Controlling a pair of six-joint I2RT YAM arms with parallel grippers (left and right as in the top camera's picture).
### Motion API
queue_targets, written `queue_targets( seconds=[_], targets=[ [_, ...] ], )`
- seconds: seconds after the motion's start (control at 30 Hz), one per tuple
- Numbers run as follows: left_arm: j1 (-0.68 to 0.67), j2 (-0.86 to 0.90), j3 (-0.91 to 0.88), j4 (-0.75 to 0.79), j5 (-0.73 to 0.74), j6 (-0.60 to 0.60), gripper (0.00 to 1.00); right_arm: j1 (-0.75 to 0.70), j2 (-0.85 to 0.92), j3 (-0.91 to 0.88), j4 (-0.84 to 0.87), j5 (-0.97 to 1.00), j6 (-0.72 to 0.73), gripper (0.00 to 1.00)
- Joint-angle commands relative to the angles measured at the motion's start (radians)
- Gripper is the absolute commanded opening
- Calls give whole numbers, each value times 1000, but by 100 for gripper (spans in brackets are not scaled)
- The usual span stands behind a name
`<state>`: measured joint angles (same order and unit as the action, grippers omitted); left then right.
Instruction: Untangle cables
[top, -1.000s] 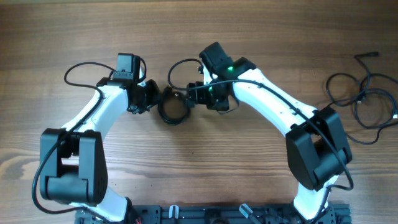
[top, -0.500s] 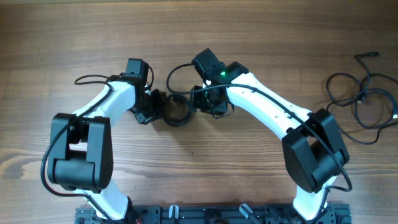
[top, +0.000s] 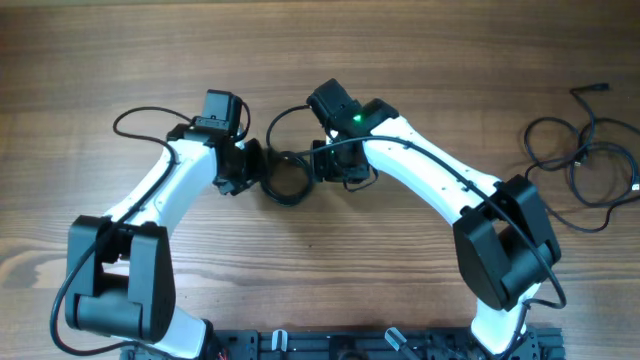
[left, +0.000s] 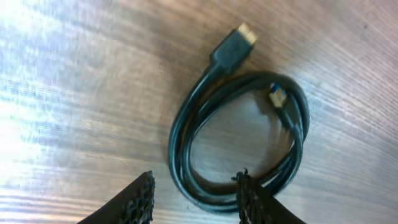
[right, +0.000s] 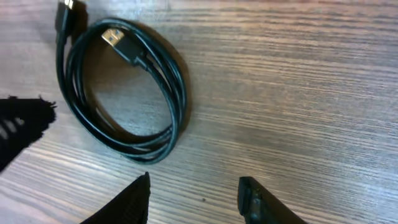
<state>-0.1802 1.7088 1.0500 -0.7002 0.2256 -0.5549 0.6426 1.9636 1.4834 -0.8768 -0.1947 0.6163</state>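
Observation:
A small black coil of cables (top: 285, 178) lies on the wood between my two grippers. In the left wrist view the coil (left: 186, 134) shows a gold-tipped plug (left: 235, 48) and a blue-tipped plug (left: 277, 96). My left gripper (left: 196, 178) is open, and the coil's near arc lies between its fingers; the right finger stands over the strands. From overhead the left gripper (top: 258, 168) touches the coil's left side. My right gripper (right: 194, 179) is open over bare wood, just short of the coil (right: 176, 87). Overhead, the right gripper (top: 318, 166) sits at the coil's right side.
A loose spread of more thin black cables (top: 585, 150) lies at the far right of the table, one plug end (top: 600, 89) pointing to the edge. The left gripper's finger (right: 25, 121) shows at the left edge of the right wrist view.
My left gripper has moved right, up against the coil, and the coil has shifted slightly right. The right gripper's jaws have narrowed and it sits a little lower.

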Motion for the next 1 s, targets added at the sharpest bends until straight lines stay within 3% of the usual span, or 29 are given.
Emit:
queue_targets(
  seconds=[0.0,0.1,0.2,0.43,0.47,0.57,0.73,0.87,0.97],
  targets=[
    [-32,31,-12,48,-71,27,46,33,6,-6,35,34,103,48],
    [-40,81,-16,45,-72,27,27,58,33,-6,84,53,128,47],
    [-40,116,-19,29,-90,18,19,75,78,-6,133,53,127,42],
    [-40,120,-20,-27,-89,-15,20,76,174,-6,182,75,127,34],
    [-40,120,-20,-26,-89,-15,20,76,184,-6,194,75,128,31],
    [-40,120,-20,-18,-89,-15,20,76,186,-5,207,65,124,4],
    [-40,120,-20,-8,-89,-14,21,45,119,7,133,25,23,4],
    [-40,120,-20,5,-89,-15,20,-27,25,7,121,-253,-150,4],
    [-40,120,-20,4,-89,-14,9,-85,18,7,96,-331,-248,4]
  ],
)
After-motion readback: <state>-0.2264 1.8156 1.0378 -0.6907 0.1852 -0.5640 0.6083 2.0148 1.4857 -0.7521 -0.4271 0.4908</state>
